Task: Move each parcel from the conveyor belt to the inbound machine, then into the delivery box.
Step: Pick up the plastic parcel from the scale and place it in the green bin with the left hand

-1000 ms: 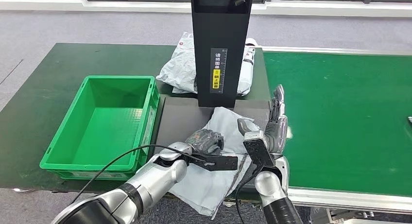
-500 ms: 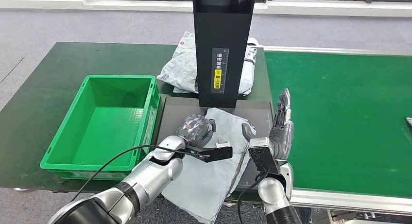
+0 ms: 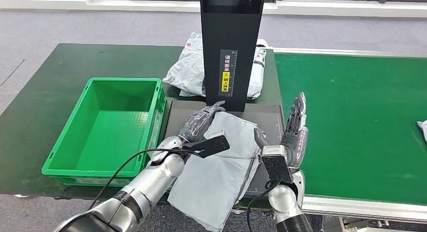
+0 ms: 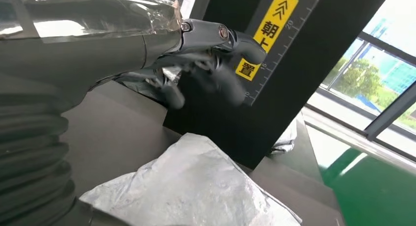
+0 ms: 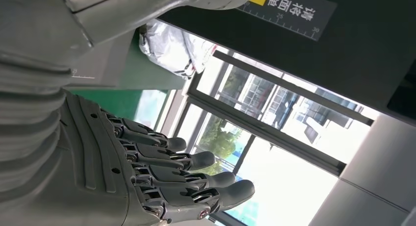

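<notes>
At the left, the green box (image 3: 108, 126) stands on the counter (image 3: 40, 96). Right of it, the grey parcel (image 3: 221, 166) lies on the dark plate of the machine (image 3: 231, 41), its near end hanging over the counter edge. It looks light, soft and slippery, so a grip on an edge or corner seems best. The left robot hand (image 3: 201, 122) hovers over its far left corner, fingers loosely spread, holding nothing. The right robot hand (image 3: 294, 134) stands upright beside it, fingers straight and apart.

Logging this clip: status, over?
Both hands empty: left hand above the grey parcel, right hand open beside it. Parcel flat on inbound machine platform. Green delivery box empty, path clear.
</notes>
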`<state>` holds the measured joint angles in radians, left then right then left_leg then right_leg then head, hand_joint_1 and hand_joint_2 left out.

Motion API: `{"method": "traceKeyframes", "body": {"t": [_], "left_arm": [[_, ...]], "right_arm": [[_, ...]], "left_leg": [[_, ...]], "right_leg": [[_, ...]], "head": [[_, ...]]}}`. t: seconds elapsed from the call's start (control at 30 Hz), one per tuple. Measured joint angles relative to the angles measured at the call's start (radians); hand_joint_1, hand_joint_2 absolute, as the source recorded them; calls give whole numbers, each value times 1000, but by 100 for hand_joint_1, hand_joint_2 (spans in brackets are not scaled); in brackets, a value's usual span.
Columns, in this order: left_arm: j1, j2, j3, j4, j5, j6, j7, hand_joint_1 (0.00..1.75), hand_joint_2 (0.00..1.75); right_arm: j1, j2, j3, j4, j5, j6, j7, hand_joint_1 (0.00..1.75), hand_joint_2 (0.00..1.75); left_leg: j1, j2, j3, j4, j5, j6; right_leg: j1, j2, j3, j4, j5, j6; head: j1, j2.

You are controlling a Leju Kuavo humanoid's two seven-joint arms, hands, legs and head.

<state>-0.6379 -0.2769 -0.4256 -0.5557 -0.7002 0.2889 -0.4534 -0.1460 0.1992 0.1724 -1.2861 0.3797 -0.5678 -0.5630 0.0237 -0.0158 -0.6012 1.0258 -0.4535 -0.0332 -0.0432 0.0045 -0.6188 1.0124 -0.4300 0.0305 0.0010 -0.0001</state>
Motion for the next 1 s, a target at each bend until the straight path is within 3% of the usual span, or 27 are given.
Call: {"method": "traceKeyframes", "body": {"t": [0.6, 0.77, 1.0], "left_arm": [[42, 5, 4, 20, -63, -6, 17, 0, 175], [41, 6, -28, 61, -185, -64, 80, 0, 175], [-6, -3, -141, 131, -379, -129, 202, 1, 175]], "right_arm": [[-15, -2, 8, 30, -30, 4, -5, 0, 175], [-35, -3, 17, 45, -31, 10, 10, 0, 175], [-65, -5, 19, 63, -20, 22, 31, 0, 175]], "left_leg": [[0, 0, 0, 0, 0, 0], [0, 0, 0, 0, 0, 0], [0, -2, 1, 0, 0, 1]], "right_leg": [[0, 0, 0, 0, 0, 0], [0, 0, -1, 0, 0, 0], [0, -3, 3, 0, -1, 0]], "head": [[0, 0], [0, 0], [0, 0]]}}
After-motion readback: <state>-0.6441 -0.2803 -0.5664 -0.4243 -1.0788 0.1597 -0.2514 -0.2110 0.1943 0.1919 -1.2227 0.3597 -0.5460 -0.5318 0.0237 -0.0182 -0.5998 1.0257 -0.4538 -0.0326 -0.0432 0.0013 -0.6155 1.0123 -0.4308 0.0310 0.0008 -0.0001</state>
